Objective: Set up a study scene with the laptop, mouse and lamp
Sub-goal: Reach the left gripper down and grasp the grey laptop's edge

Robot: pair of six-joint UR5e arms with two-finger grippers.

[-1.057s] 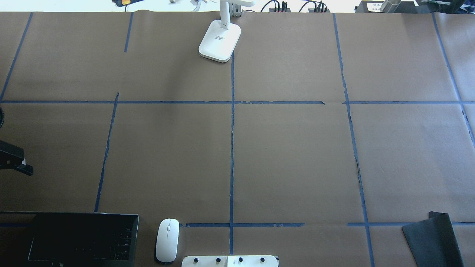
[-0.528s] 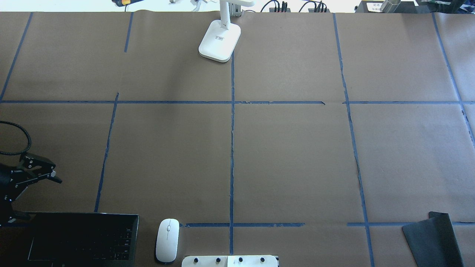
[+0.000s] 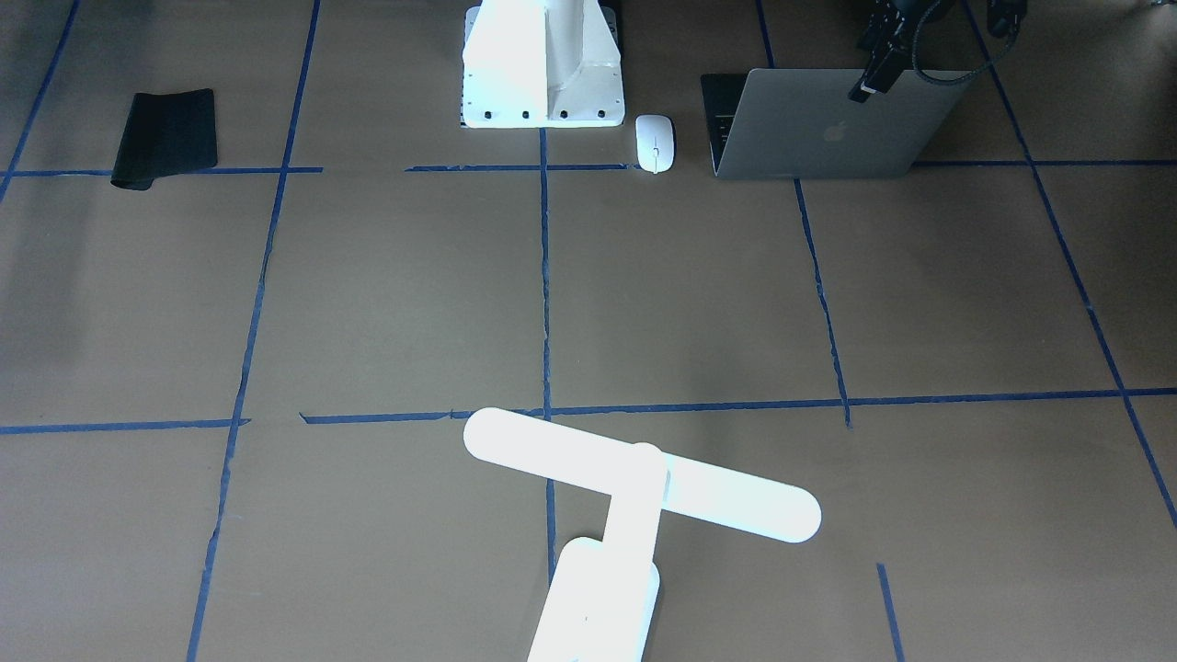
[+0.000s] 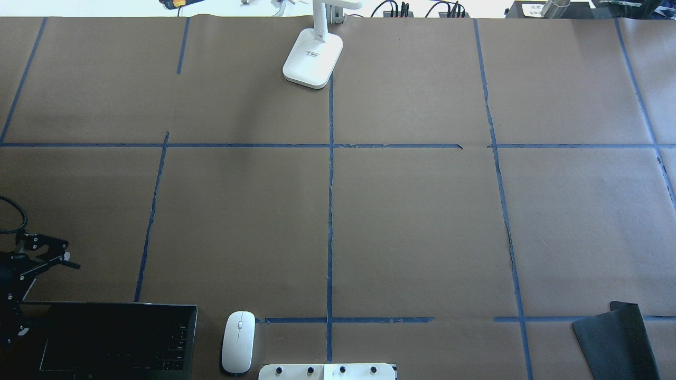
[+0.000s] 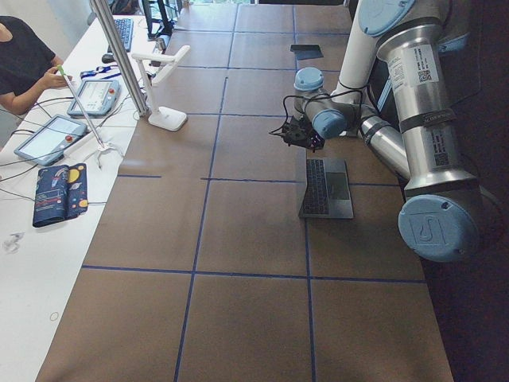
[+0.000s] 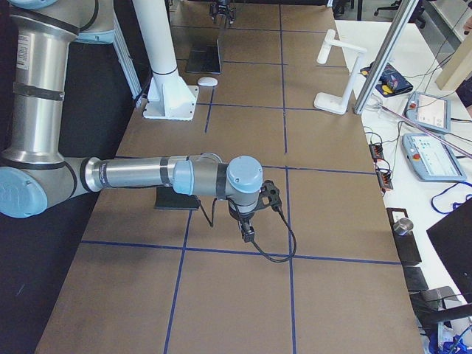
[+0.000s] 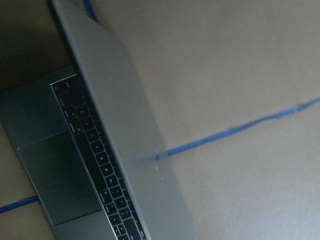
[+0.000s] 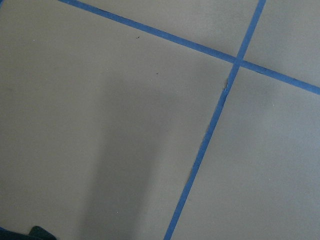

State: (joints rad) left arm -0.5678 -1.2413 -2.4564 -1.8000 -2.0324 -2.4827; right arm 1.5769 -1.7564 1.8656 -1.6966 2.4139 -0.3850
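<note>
1. Laptop (image 3: 828,129) stands open near the mouse (image 3: 655,142).
2. Left gripper (image 4: 37,269) hangs over its lid, jaws apart (wrist tipped down).
3. Right gripper (image 6: 247,230), arm stretched low: it is wide open.

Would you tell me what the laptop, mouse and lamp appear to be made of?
Laptop: likely matte grey metal, evenly dull sheen on lid. Mouse: probably smooth white plastic, seamless rounded shell. Lamp: seemingly white plastic, uniform bright surface; overexposure hides its finish.
</note>
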